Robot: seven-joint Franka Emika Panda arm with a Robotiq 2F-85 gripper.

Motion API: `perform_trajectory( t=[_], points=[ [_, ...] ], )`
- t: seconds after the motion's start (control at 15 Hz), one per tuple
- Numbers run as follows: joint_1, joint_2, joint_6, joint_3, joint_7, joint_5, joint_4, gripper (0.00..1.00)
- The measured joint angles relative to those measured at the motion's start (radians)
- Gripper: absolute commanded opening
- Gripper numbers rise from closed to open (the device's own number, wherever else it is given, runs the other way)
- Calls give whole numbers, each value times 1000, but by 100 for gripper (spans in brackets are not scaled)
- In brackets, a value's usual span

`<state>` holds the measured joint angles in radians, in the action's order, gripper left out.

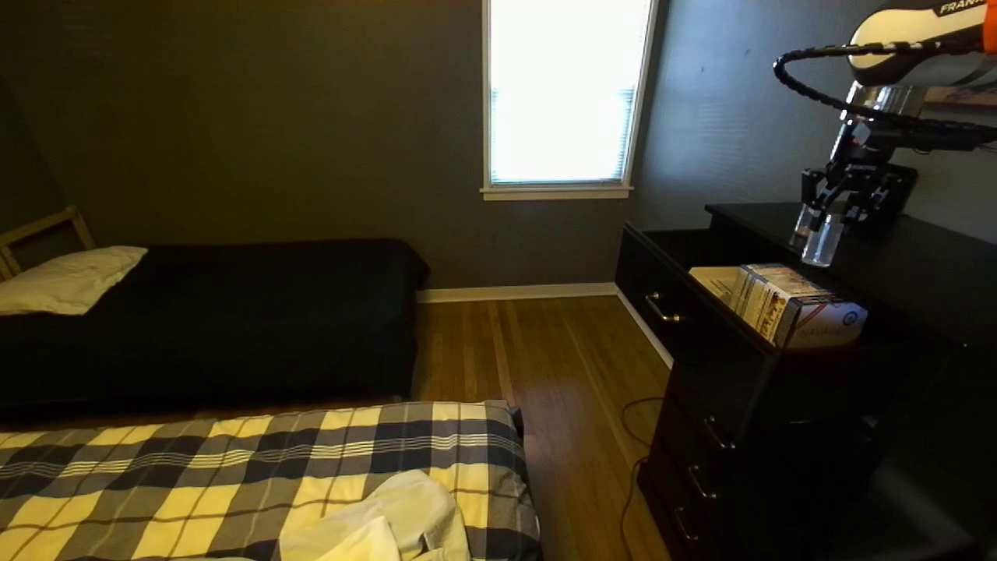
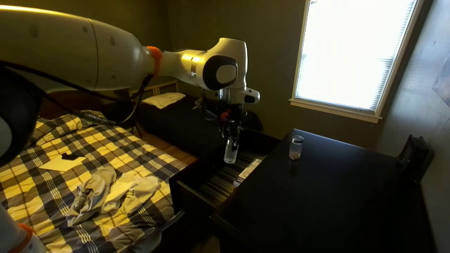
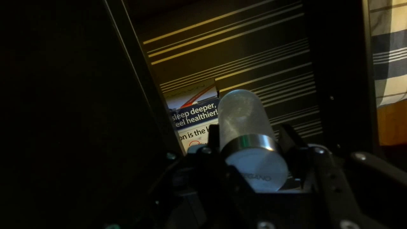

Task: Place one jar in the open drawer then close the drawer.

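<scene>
My gripper (image 1: 833, 212) is shut on a clear glass jar (image 1: 822, 243) with a metal lid. In the wrist view the jar (image 3: 244, 117) sits between the fingers, with "OREGANO" partly readable on the lid. In an exterior view the jar (image 2: 230, 153) hangs roughly upright below the gripper (image 2: 231, 136), over the open drawer (image 2: 193, 196). The top drawer (image 1: 709, 343) of the dark dresser is pulled out. Its floor (image 3: 222, 35) is dark with pale stripes. A second jar (image 2: 295, 148) stands on the dresser top near its edge.
Upright books or boxes (image 1: 779, 304) fill part of the drawer; a white and blue box (image 3: 195, 119) shows below the jar. A black device (image 2: 416, 158) stands on the dresser top (image 2: 309, 200). A plaid bed (image 1: 257, 467) with clothes (image 2: 116, 191) lies across from the dresser.
</scene>
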<state>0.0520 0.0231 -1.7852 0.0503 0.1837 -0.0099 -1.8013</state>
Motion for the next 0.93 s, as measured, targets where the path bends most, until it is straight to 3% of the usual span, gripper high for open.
perform_trajectory(
  t=[0.13,0.2,0.47,0.93],
  points=[
    [2,1,0,4,-9,1,0,49],
    [3,1,0,4,-10,1,0,24],
    [-1,-11,-42,-1,-14,5,0,24],
    [-51,-210,-379,-51,-13,1,3,24]
  ],
)
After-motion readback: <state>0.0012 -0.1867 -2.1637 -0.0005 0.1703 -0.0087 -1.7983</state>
